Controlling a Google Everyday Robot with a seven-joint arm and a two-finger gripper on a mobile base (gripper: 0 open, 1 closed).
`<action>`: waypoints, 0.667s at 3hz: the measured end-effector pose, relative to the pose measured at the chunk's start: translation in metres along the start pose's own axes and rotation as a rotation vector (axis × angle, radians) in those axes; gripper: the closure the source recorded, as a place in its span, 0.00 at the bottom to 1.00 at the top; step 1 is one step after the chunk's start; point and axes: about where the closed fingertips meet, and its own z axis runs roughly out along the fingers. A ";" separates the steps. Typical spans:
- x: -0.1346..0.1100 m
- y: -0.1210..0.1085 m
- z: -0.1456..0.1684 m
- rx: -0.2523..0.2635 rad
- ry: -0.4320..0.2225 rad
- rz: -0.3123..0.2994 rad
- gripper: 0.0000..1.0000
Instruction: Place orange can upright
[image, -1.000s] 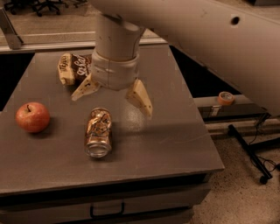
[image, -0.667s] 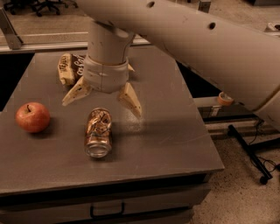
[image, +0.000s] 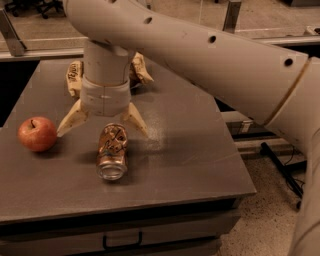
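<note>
The orange can (image: 112, 151) lies on its side on the grey table (image: 190, 165), its silver end facing the front edge. My gripper (image: 102, 127) hangs just above the can's far end, fingers spread wide open on either side of it. One fingertip (image: 65, 129) points left toward the apple, the other fingertip (image: 139, 127) points right. The gripper holds nothing.
A red apple (image: 37, 133) sits left of the can. A brown snack bag (image: 75, 76) lies at the back, partly hidden behind my arm. The table's front edge has a drawer handle (image: 121, 242) below. Floor and a stand leg lie to the right.
My gripper has moved left and down toward the front, from beside the snack bag to right over the can's far end. Can and apple have not moved.
</note>
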 end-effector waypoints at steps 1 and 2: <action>-0.001 -0.002 0.010 -0.027 0.015 -0.051 0.17; -0.001 0.003 0.016 -0.044 0.031 -0.040 0.40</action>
